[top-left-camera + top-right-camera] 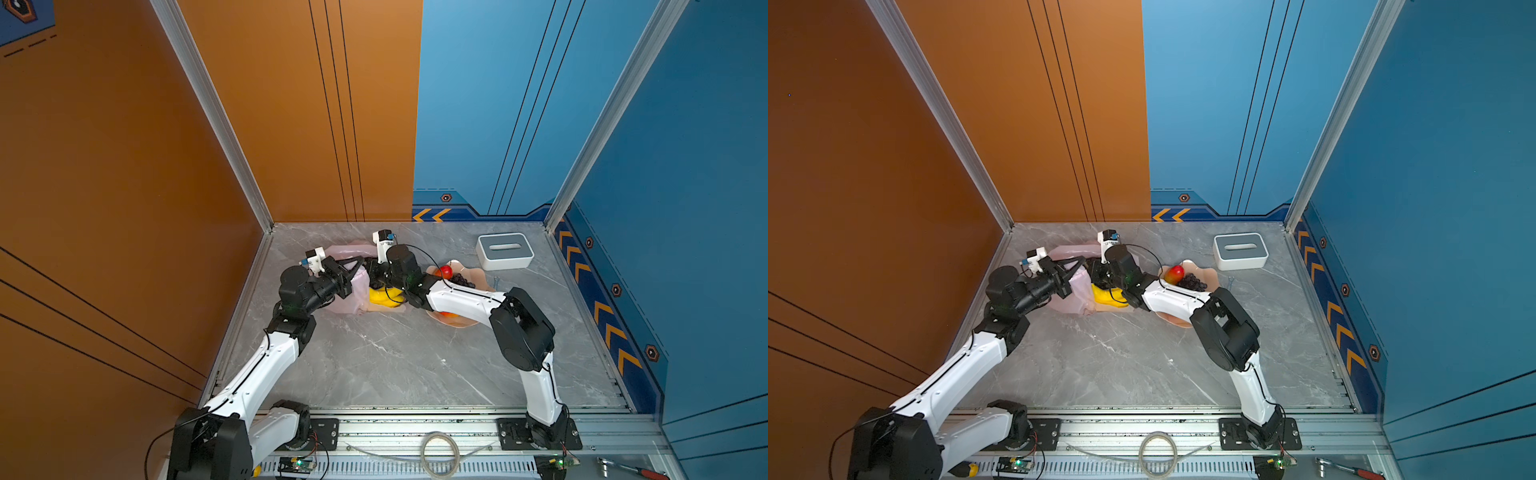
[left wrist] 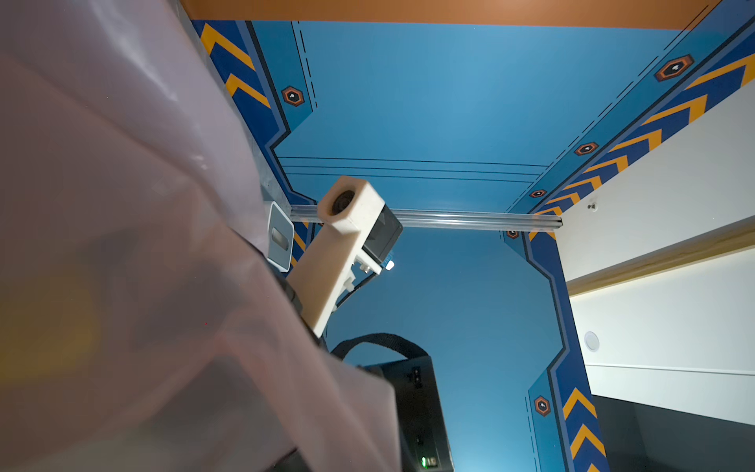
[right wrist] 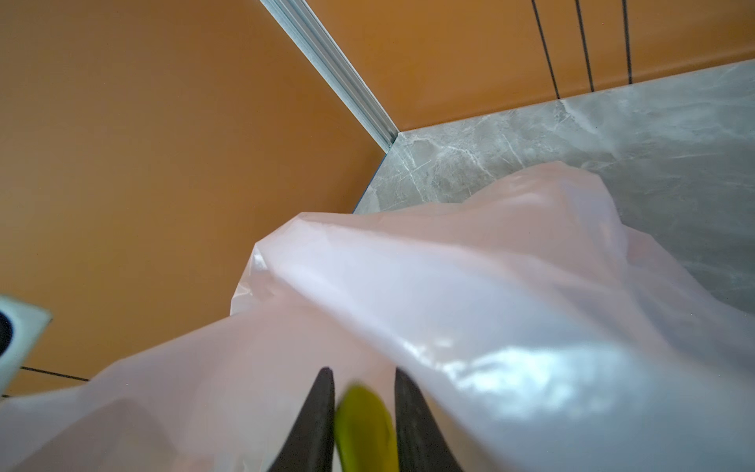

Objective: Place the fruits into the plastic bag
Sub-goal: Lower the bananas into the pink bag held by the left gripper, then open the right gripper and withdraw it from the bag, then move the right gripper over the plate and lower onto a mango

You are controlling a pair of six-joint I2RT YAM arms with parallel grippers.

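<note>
Two dark fingers of the right gripper stand narrowly apart around a blurred yellow-green fruit at the mouth of the plastic bag; whether they clamp it cannot be told. To its left, the left gripper is closed, pinching the bag's raised rim. The bag lies left of centre on the table, with the banana bunch at its near right side. The mango and grapes sit in the bowl to the right.
</note>
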